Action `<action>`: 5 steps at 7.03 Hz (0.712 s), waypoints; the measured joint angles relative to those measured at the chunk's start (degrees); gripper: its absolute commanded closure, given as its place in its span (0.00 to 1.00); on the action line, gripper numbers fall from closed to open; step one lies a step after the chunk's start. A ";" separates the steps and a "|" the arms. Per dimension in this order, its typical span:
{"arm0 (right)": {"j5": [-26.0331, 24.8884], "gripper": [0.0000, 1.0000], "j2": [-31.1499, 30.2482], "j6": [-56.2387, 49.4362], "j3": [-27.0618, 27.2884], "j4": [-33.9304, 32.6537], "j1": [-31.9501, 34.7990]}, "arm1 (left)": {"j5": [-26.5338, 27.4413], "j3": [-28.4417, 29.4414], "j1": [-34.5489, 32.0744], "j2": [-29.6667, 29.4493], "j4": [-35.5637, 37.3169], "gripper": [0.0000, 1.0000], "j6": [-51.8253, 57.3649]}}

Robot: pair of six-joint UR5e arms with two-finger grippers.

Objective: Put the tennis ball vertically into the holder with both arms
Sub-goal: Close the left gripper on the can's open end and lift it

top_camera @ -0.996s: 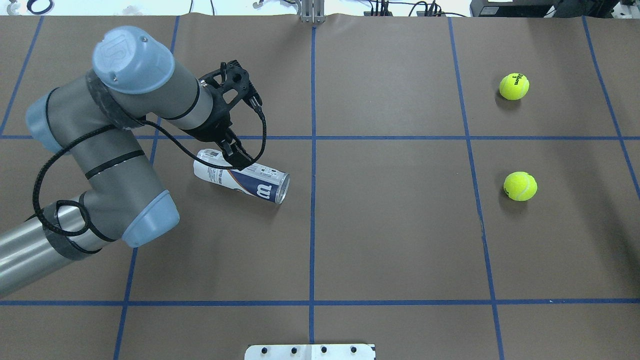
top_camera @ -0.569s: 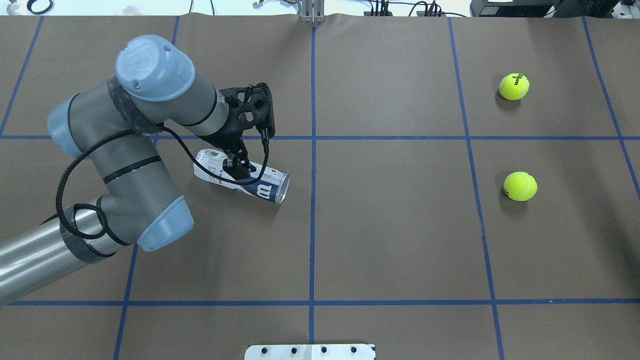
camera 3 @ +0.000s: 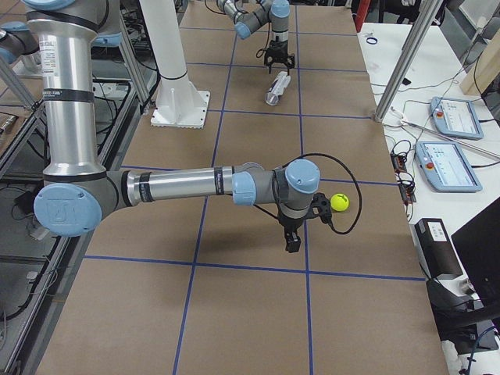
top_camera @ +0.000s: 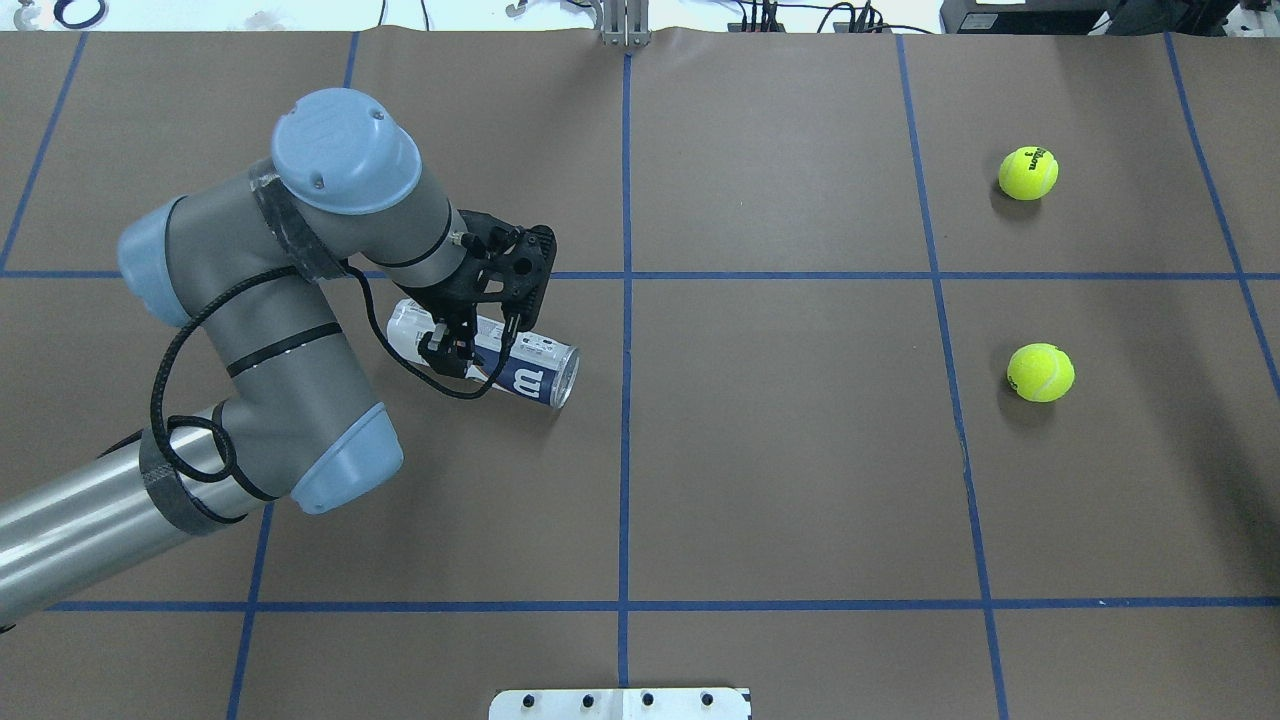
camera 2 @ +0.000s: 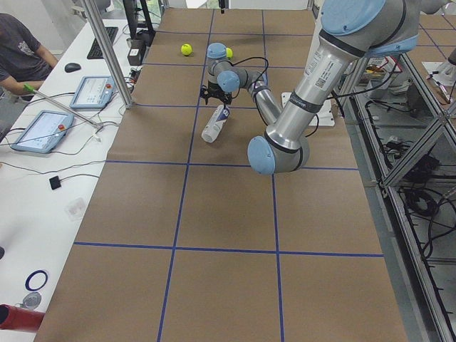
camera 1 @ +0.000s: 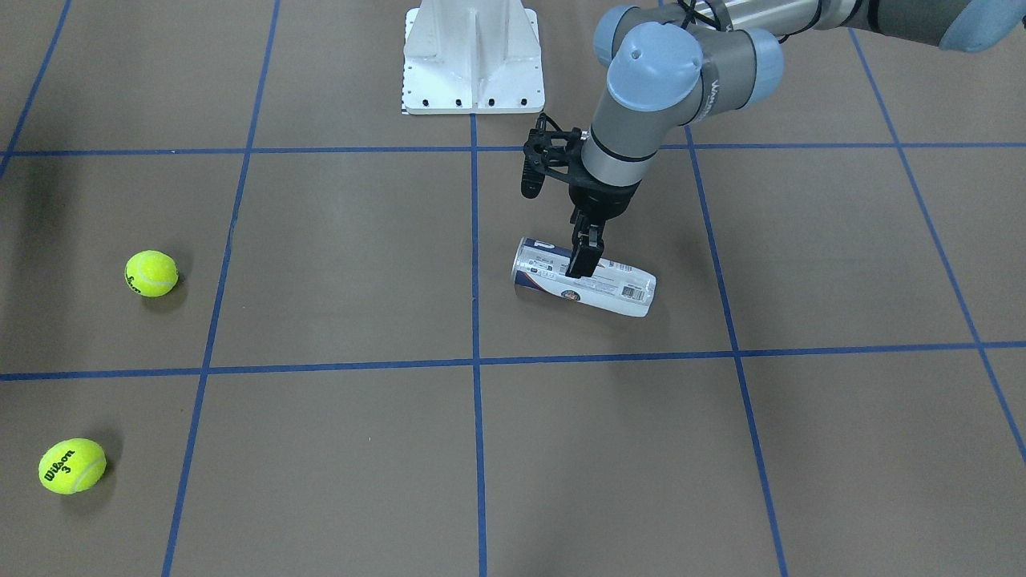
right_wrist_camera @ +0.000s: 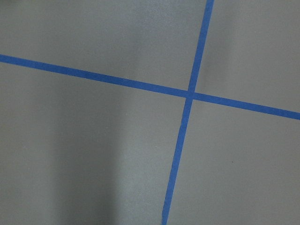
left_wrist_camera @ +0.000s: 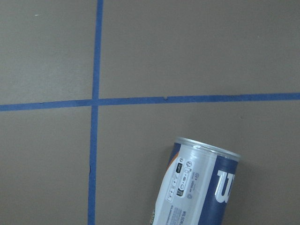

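The holder [top_camera: 530, 375] is glossy clear plastic with a metal rim; the table [top_camera: 800, 450] cover looks matt brown paper; the balls [top_camera: 1040, 372] are fuzzy felt; the left arm [top_camera: 270, 330] is smooth metal.

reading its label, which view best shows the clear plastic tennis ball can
Left wrist view: the clear plastic tennis-ball can is close, label sharp, though cropped. Overhead and front-facing show it whole but small, left pincer overlapping; side views tiny.

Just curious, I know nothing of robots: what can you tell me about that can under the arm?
The can is a clear plastic tube with a navy-and-white label, a white W and a silvery rim. It lies on its side on the brown table, the left gripper open over its middle.
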 measured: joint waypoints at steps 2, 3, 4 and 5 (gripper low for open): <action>1.09 0.01 -0.66 0.01 -0.13 0.72 0.00 | 6.71 0.23 4.66 -0.63 0.41 0.01 0.56; 1.49 0.01 -0.70 0.04 -0.34 0.79 -0.01 | 8.47 0.82 5.89 -0.89 0.21 0.01 0.59; 1.72 0.01 -0.69 0.09 -0.43 0.82 -0.02 | 9.21 1.92 6.81 -1.37 -0.31 0.01 0.45; 1.84 0.01 -0.66 0.11 -0.62 0.83 -0.02 | 9.51 2.99 7.52 -2.08 -0.81 0.01 0.27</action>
